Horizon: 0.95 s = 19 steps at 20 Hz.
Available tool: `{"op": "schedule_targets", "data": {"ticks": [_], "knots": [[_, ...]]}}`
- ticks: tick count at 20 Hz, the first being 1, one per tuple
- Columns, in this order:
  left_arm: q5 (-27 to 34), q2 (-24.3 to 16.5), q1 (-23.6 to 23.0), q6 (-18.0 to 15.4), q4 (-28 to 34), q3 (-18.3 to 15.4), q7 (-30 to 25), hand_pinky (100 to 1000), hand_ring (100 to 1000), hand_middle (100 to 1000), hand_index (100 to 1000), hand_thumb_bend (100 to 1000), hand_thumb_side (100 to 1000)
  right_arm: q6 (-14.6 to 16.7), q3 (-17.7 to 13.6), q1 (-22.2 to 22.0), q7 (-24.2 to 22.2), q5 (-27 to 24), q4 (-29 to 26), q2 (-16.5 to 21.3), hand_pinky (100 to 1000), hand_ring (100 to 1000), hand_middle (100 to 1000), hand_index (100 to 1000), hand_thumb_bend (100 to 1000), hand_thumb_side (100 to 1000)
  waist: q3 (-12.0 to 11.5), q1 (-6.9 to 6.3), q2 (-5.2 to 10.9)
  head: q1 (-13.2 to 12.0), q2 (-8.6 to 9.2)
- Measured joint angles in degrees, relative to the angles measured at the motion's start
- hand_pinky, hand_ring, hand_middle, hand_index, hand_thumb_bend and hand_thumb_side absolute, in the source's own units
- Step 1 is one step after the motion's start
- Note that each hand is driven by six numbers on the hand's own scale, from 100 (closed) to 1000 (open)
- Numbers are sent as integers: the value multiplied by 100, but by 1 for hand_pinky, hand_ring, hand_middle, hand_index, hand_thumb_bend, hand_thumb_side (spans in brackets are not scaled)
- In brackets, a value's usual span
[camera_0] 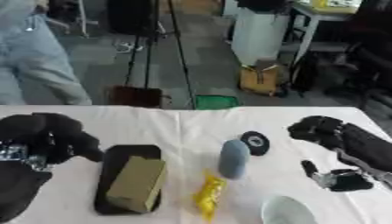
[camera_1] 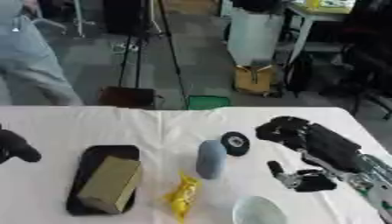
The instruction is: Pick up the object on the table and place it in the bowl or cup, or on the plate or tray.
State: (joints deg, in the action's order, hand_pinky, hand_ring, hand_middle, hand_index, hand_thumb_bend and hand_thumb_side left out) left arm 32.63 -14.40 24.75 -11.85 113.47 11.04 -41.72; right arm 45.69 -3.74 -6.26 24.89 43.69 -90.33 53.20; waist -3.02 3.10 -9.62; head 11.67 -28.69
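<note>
Resting tan cardboard box (camera_0: 138, 183) on black tray (camera_0: 115, 159), crinkly yellow packet (camera_0: 208, 197), right robot hand (camera_1: 295, 131) curled empty, left robot hand (camera_0: 46, 135) unclear.

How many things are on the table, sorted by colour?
Black: 2, the tray and the small round thing
Tan: 1, the box on the tray
Grey-blue: 1, the oval thing
Yellow: 1, the packet
White: 1, the bowl
Total: 6

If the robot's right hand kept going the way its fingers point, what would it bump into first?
Probably the small black round thing. The right hand has its fingers curled, aimed toward the table's middle, and that thing lies nearest ahead, with the grey-blue oval object just past it. Height is unclear.
</note>
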Motion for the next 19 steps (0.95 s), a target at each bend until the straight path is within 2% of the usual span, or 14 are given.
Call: {"op": "schedule_targets", "data": {"ticks": [2, 3, 5, 8, 9, 14, 15, 16, 18, 19], "knots": [[-46, -28, -69, -7, 0, 1, 8, 798, 841, 837, 917, 100, 702, 45, -612, -1264, -45, -428, -261, -95, 812, 825, 838, 932, 100, 624, 61, -20, 56, -9, 0], [-64, -35, -84, -7, 1, 3, 7, 797, 841, 837, 916, 100, 704, 41, -921, -1626, -68, -603, -355, -142, 826, 843, 852, 925, 100, 594, 117, -23, 91, -23, -1], [-94, -74, -145, -7, 2, 3, 7, 796, 840, 836, 916, 100, 707, -110, -1443, -1942, -160, -805, -287, -168, 844, 869, 881, 928, 100, 591, 168, -5, 123, -69, -1], [-125, -108, -200, -7, 3, 4, 0, 796, 840, 836, 915, 100, 709, -501, -1933, -2042, -108, -847, 497, -144, 856, 883, 894, 931, 100, 587, 229, -5, 123, -130, -1], [-136, -118, -209, -4, 3, 5, -7, 795, 839, 836, 915, 100, 712, -605, -2017, -2068, -25, -831, 810, -135, 884, 914, 928, 938, 100, 585, 243, -16, 123, -143, -1], [-187, -120, -215, -11, 4, 9, -56, 791, 834, 831, 912, 100, 715, -1334, -2202, -2463, 760, -527, 2482, -114, 916, 935, 950, 939, 100, 602, 288, -22, 26, -170, 28], [-193, -120, -214, -10, 4, 15, -70, 790, 833, 830, 910, 100, 716, -1466, -2199, -2558, 966, -500, 2787, -136, 934, 938, 950, 937, 100, 415, 288, -18, 7, -172, 51], [-196, -121, -214, -5, 4, 22, -81, 790, 832, 829, 909, 100, 717, -1589, -2196, -2650, 1159, -498, 3063, -178, 937, 938, 951, 937, 100, 613, 290, -13, -11, -178, 62], [-203, -121, -213, 3, 4, 36, -95, 789, 832, 828, 908, 100, 717, -1795, -2167, -2883, 1524, -590, 3573, -309, 941, 936, 948, 935, 100, 614, 306, -2, -48, -190, 100], [-212, -122, -212, 6, 4, 38, -104, 785, 826, 821, 893, 100, 719, -1868, -2137, -2976, 1675, -676, 3788, -373, 924, 906, 921, 929, 100, 556, 320, 7, -57, -199, 107]]}}
